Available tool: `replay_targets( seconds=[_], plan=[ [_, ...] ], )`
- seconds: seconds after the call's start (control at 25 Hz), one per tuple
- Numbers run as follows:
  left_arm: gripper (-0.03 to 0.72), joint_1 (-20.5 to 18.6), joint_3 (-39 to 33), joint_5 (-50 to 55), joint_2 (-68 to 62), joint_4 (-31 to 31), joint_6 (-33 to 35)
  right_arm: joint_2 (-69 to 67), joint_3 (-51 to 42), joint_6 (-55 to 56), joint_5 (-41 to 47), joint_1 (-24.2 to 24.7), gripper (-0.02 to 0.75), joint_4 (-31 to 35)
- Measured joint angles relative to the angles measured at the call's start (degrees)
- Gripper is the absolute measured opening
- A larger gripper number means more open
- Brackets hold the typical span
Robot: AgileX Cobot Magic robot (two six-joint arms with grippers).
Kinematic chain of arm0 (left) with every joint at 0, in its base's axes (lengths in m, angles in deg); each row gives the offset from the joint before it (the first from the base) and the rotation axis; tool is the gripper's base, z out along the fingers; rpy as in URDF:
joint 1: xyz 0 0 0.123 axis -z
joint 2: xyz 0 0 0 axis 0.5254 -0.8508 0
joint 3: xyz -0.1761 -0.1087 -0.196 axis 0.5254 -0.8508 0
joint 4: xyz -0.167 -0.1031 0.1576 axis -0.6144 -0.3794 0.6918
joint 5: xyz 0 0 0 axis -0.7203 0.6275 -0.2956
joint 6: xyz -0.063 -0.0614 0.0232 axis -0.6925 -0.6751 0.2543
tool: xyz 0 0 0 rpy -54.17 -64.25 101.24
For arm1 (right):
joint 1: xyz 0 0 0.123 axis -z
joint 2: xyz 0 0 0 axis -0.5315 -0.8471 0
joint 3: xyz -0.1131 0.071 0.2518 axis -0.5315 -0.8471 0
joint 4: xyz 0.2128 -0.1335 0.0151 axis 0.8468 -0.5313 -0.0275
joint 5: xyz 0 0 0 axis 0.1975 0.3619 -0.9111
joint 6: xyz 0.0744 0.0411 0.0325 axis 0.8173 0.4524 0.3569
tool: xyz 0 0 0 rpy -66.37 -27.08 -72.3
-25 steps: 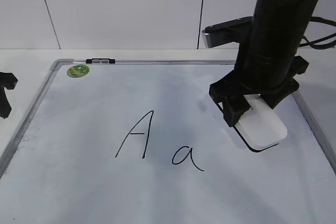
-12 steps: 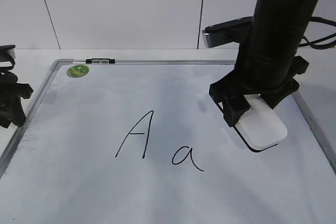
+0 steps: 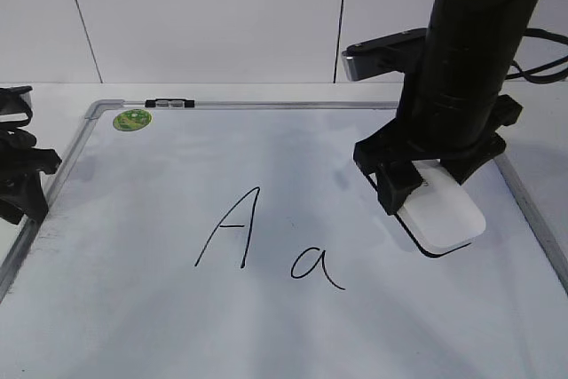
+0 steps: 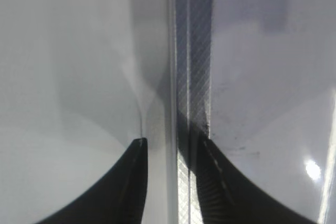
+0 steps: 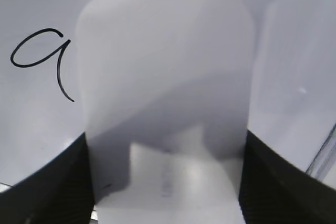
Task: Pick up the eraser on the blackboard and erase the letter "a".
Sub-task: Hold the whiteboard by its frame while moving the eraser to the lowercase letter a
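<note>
The white eraser (image 3: 444,215) lies on the right side of the blackboard (image 3: 177,317), which is really a white board in a grey frame. My right gripper (image 3: 426,179) is shut on the eraser, one black finger pressed against each long side. In the right wrist view the eraser (image 5: 168,77) fills the span of the right gripper (image 5: 165,140), and the letter "a" (image 5: 39,51) lies just to its left. In the exterior view, the letter "a" (image 3: 315,265) sits left of the eraser and nearer the camera. My left gripper (image 3: 27,184) stands open at the board's left edge, and in the left wrist view the left gripper (image 4: 172,141) has a jaw either side of the frame rail (image 4: 194,77).
A taller capital "A" (image 3: 231,228) is written just left of the small letter. A round green magnet (image 3: 132,119) sits in the board's far left corner, beside a small black clip (image 3: 169,103) on the top frame. White wall panels rise behind.
My left gripper has come in from the left edge of the view to the board's left frame. The right gripper and the eraser have not moved.
</note>
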Motion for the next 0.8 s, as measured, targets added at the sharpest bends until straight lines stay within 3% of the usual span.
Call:
replay_targets(
  seconds=[0.28, 0.56, 0.8],
  plan=[
    [0.227, 0.0, 0.1, 0.0, -0.23, -0.36, 0.0, 0.0, 0.0, 0.0, 0.0, 0.0, 0.563, 0.0],
    [0.036, 0.0, 0.23, 0.0, -0.23, -0.97, 0.1, 0.0, 0.0, 0.0, 0.0, 0.0, 0.563, 0.0],
    [0.02, 0.0, 0.23, 0.07, -0.23, -0.97, -0.01, -0.1, 0.0, 0.0, 0.08, 0.0, 0.563, 0.0]
  ],
)
